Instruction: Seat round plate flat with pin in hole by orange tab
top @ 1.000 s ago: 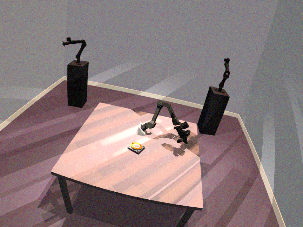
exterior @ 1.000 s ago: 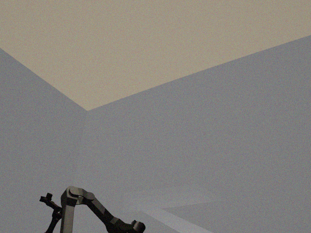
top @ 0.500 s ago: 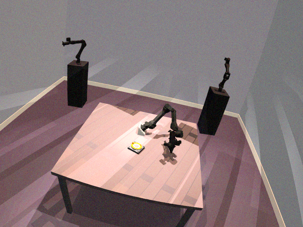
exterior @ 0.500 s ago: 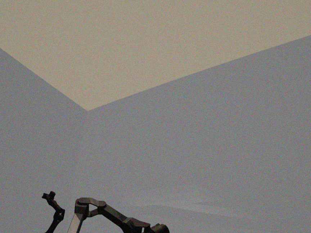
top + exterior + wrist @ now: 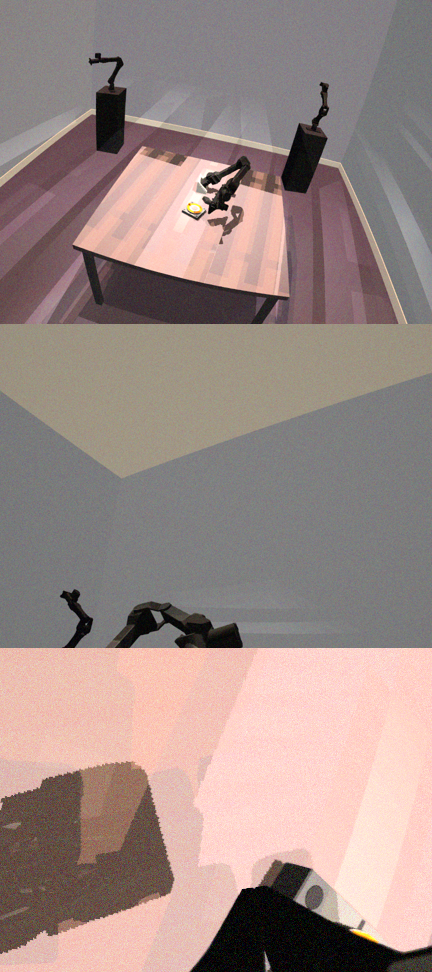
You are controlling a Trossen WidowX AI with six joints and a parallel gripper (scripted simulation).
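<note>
- Top view: the round plate (image 5: 195,208) lies on its grey base (image 5: 192,213) mid-bench (image 5: 139,223); the jaws (image 5: 210,208) hang just right of the base (closed narrow, gripping nothing).
- Exterior view: only arm links (image 5: 181,620) against the wall.
- Wrist view: the base's corner (image 5: 320,898) and a sliver of the plate's orange (image 5: 364,934) peek from behind the closed black jaws.

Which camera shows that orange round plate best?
The top view: the whole plate shows on its grey base, with the shut gripper just beside it. The wrist view catches only an orange sliver behind the gripper. The exterior view shows none of it.
</note>
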